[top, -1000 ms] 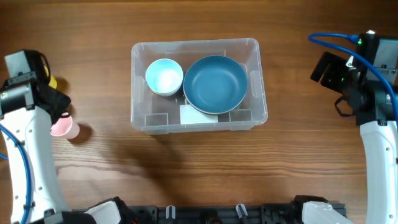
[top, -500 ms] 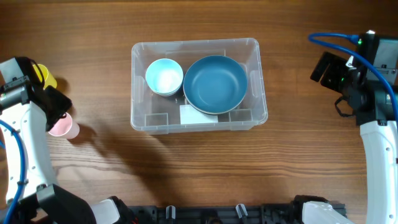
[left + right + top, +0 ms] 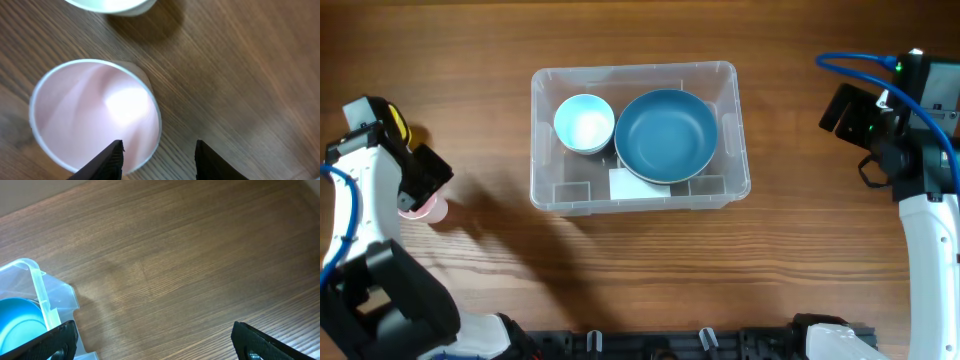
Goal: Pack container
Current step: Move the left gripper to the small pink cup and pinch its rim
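Note:
The container (image 3: pixel 542 150), a clear bin, stands mid-table with a small light-blue bowl (image 3: pixel 584 123) and a large blue bowl (image 3: pixel 666 135) inside. A pink cup (image 3: pixel 428 210) stands upright on the table to its left. My left gripper (image 3: pixel 420 190) hangs over it. In the left wrist view the left gripper (image 3: pixel 159 144) straddles the wall of the pink cup (image 3: pixel 90 110), one finger over the inside and one outside. Gaps show on both sides. My right gripper (image 3: pixel 152 325) is open wide over bare wood, right of the container's corner (image 3: pixel 37 287).
A yellow object (image 3: pixel 398 125) lies partly hidden under the left arm, behind the pink cup. A pale rim (image 3: pixel 110 5) shows at the top of the left wrist view. The right arm (image 3: pixel 920 190) stands at the table's right edge.
The left arm has swung and turned over the pink cup, and its jaws have narrowed around the cup's wall. The cup, the container and the right arm have not moved.

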Controlling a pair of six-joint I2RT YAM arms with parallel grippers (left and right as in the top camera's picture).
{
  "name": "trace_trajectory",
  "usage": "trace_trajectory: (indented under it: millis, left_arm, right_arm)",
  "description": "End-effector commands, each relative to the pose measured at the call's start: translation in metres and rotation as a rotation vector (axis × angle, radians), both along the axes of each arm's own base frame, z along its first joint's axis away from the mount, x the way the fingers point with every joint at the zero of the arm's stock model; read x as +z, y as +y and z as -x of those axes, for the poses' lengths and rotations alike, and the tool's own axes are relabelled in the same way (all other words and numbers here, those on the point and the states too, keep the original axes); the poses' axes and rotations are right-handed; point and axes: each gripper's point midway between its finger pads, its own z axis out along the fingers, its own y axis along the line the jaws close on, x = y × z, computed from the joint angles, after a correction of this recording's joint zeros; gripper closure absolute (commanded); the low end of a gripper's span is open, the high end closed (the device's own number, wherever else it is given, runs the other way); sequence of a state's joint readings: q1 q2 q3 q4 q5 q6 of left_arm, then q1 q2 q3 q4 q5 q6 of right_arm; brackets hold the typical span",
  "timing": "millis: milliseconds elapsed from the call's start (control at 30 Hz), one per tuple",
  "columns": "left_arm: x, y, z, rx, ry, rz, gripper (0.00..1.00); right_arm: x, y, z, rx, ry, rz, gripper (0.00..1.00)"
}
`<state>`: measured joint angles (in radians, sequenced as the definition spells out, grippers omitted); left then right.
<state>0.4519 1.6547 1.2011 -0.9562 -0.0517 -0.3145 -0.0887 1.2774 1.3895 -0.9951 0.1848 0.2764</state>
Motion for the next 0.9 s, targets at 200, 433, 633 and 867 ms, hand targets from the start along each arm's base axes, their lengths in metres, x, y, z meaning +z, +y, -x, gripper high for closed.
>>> trace_trajectory:
  millis: [200,433,633,867]
  left_arm:
    - [-0.031,-0.004,0.004,-0.016,0.076,0.054,0.68]
    - [-0.031,-0.002,0.002,-0.015,0.068,0.05,0.94]
    - [-0.031,-0.003,0.002,-0.013,0.067,0.051,0.96]
    - [-0.015,-0.012,-0.008,-0.036,-0.003,0.058,0.96]
  right_arm:
    - [0.002,-0.004,-0.002,-0.024,-0.005,0.005,0.0]
    - [0.002,-0.004,-0.002,-0.024,-0.005,0.005,0.0]
    - [0.002,-0.004,-0.002,-0.025,-0.005,0.005,0.0]
    - [0.002,-0.004,-0.002,-0.024,-0.005,0.005,0.01]
